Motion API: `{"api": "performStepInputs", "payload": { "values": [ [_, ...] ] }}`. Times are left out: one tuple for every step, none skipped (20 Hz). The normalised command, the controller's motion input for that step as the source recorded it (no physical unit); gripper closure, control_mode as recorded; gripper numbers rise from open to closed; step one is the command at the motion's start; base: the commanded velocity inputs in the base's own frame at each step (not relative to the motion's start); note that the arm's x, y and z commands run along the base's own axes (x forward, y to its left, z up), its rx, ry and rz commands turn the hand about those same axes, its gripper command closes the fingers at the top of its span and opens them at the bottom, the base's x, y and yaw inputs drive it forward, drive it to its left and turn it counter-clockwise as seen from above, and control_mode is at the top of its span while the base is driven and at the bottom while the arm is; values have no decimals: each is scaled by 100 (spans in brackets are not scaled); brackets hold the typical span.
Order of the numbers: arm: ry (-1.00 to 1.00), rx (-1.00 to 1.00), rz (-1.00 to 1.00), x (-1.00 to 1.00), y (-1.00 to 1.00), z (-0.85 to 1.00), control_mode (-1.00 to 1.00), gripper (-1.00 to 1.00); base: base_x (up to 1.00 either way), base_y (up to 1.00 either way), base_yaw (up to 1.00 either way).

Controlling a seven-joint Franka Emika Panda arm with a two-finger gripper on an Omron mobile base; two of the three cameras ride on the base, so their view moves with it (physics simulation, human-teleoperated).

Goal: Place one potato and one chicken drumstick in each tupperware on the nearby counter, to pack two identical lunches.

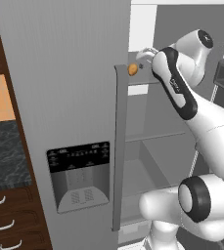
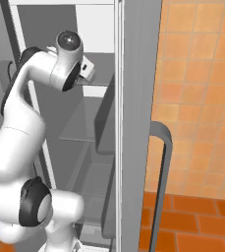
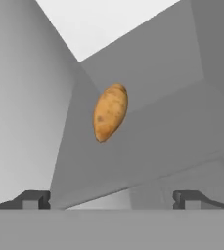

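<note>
Fingers point(image 3: 111, 199) spread wide, holding nothing, aimed at potato | potato point(image 3: 110, 112) lying on grey fridge shelf point(image 3: 172, 127), ahead of tips, apart | fridge door point(image 1: 64, 97) beside arm, counter point(image 1: 3, 156) far left

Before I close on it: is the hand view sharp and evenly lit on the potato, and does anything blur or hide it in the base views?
Hand view: potato fairly sharp, evenly lit, no glare, faint shadow, ahead of the open gripper tips. Left base view: potato a small soft speck on the shelf, just right of the fridge door edge. Right base view: arm blocks the shelf.
</note>
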Motion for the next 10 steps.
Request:
{"api": "performStepInputs", "payload": {
  "values": [
    [8, 21, 0, 64, 0, -16, -100, -100, 0, 0, 0],
    [9, 15, 0, 63, 1, -19, -100, -100, 0, 0, 0],
    [9, 11, 0, 61, 1, -20, -100, -100, 0, 0, 0],
    [9, 3, 0, 57, 7, -14, -100, -100, 0, 0, 0],
    [8, 0, 0, 53, 14, -9, -100, -100, 0, 0, 0],
    [10, 0, -1, 50, 13, 0, -100, -100, 0, 0, 0],
    [11, 0, -2, 47, 7, 0, -100, -100, 0, 0, 0],
    [11, 0, -1, 41, 4, 0, -100, -100, 0, 0, 0],
    [11, 0, -1, 41, 4, 0, -100, -100, 0, 0, 0],
    [9, 0, 0, 45, 1, 0, -100, -100, 0, 0, 0]
  ]
}}
